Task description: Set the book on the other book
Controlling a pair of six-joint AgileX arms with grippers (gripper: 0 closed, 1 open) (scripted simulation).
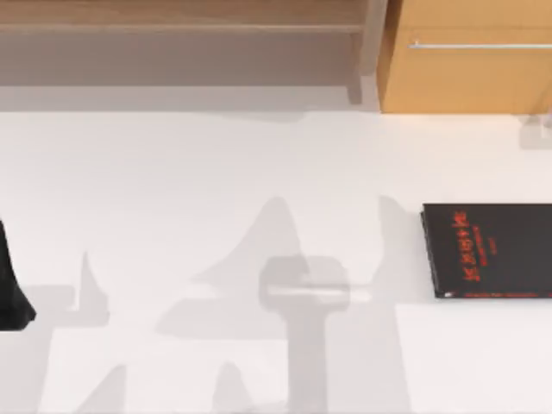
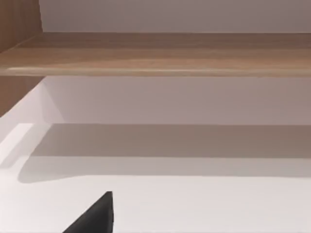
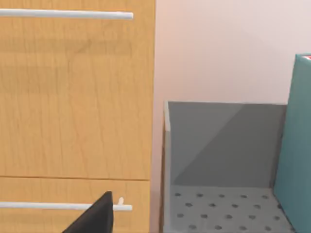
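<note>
The other book (image 1: 490, 251), thin and black with red lettering, lies flat on the white table at the right edge of the top view. In the right wrist view the teal book (image 3: 297, 145) stands upright inside a grey perforated holder (image 3: 218, 145). A black wedge of my right gripper (image 3: 97, 217) shows low in that view, well short of the holder and the teal book. My left arm (image 1: 13, 293) sits parked at the table's left edge, and a black wedge of my left gripper (image 2: 96, 217) hangs above bare white table facing the shelf.
A wooden shelf (image 1: 181, 26) runs along the back left. A wooden cabinet (image 1: 470, 69) with metal bar handles (image 1: 479, 45) stands at the back right, and the grey holder sits right beside it. The white table (image 1: 216, 198) stretches between the arms.
</note>
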